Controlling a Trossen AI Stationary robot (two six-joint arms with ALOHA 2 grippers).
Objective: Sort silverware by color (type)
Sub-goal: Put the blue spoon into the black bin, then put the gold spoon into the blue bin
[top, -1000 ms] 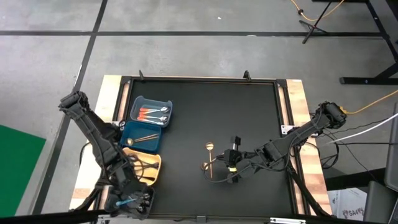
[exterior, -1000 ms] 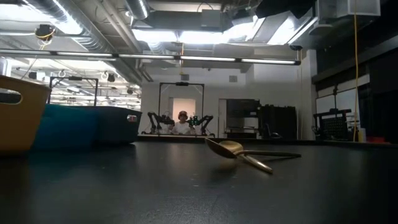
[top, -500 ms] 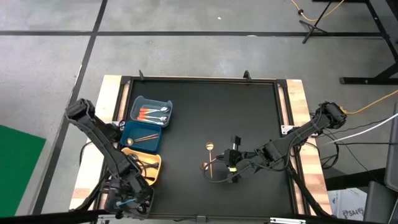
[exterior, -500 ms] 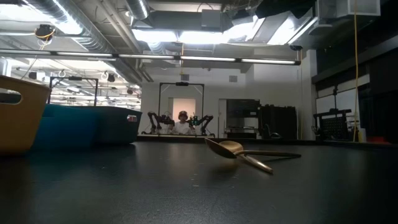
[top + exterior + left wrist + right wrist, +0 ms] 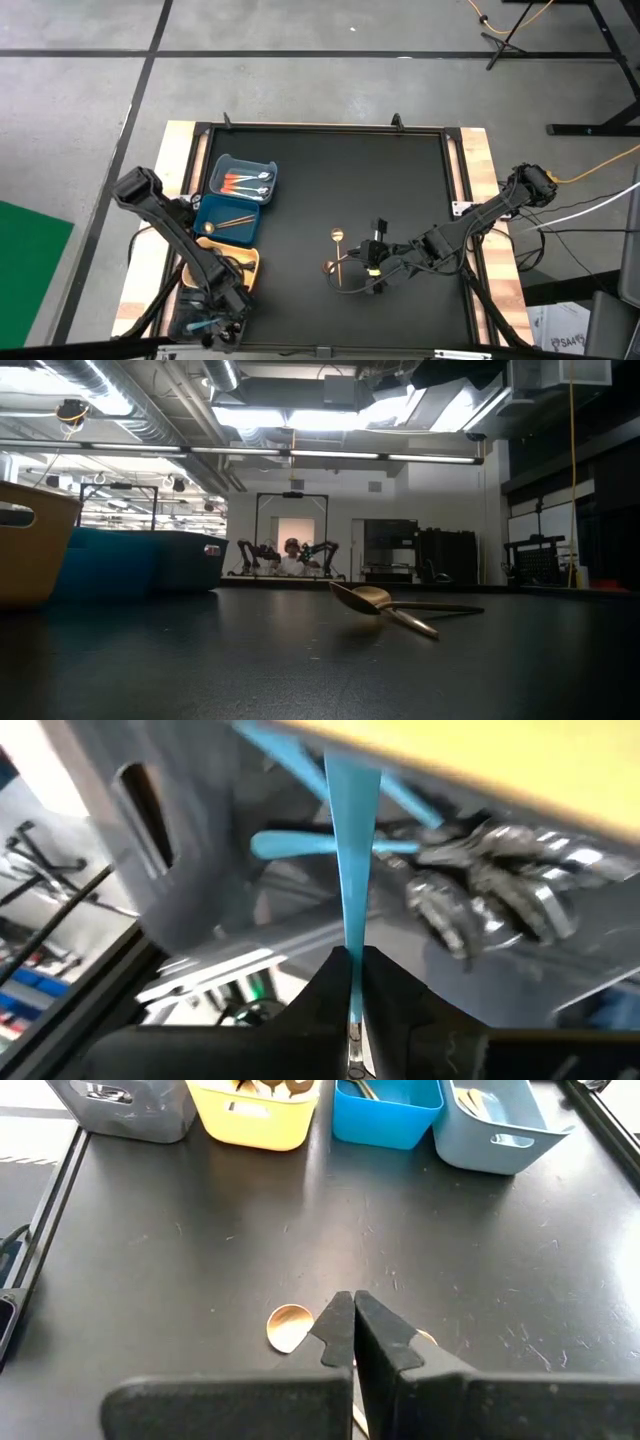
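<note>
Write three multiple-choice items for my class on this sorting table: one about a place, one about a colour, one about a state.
1. Where do the two gold spoons beside the right pincer lie?
A. in the yellow bin
B. on the black mat
C. in the grey bin

2. What colour is the utensil in the left pincer?
A. orange
B. black
C. light blue

3. How does the right pincer stand?
A. shut
B. wide open
C. clamped on a fork

Key:
1 B, the high view shows both spoons on bare mat, away from the bins.
2 C, the left wrist view shows a light blue handle between the fingers.
3 A, the right wrist view shows its fingers together.
</note>
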